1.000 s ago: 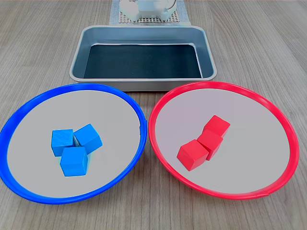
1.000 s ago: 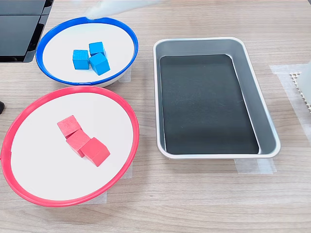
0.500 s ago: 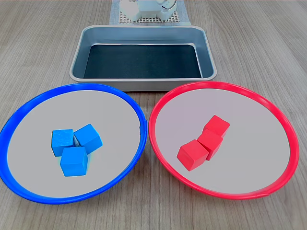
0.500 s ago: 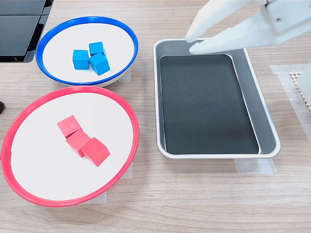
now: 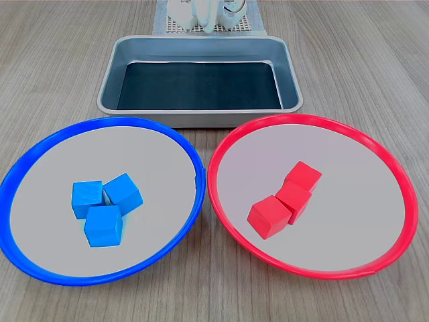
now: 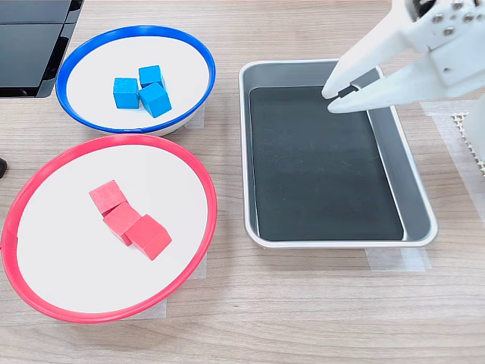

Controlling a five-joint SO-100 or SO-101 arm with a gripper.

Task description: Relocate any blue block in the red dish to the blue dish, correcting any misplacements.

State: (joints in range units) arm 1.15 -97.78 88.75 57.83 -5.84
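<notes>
Second exterior view: caught the white gripper [image 6: 332, 97] above the metal tray [image 6: 413, 182], near the tray's upper right part in that picture, tips pointing toward the second exterior view's left. Stood with its two jaws narrowly parted, a thin gap between the tips, and gripped nothing. Came in from the second exterior view's right edge on a white arm [image 6: 447, 38].

Found three blue blocks inside the blue dish [image 5: 27, 157], bunched close together near its middle in both exterior views: one blue block [image 5: 87, 199] at the first exterior view's left of the cluster, another [image 5: 123, 193] touching it on the right, a third [image 5: 104, 225] in front and pressed against both. Seen likewise in the second exterior view, blue blocks [image 6: 154, 98] in the blue dish [image 6: 91, 42] at upper left.

Held three red cubes [image 5: 293, 198] in the red dish [image 5: 389, 168], lined up touching in a short diagonal row. Showed no blue among them in either view. Sat just beside the blue dish, rims nearly touching, on the wooden table [image 5: 375, 60].

Lay bare inside the tray [image 5: 110, 67], only a dark flat bottom. Glimpsed white arm parts [image 5: 201, 13] at the first exterior view's top edge, beyond the tray.
</notes>
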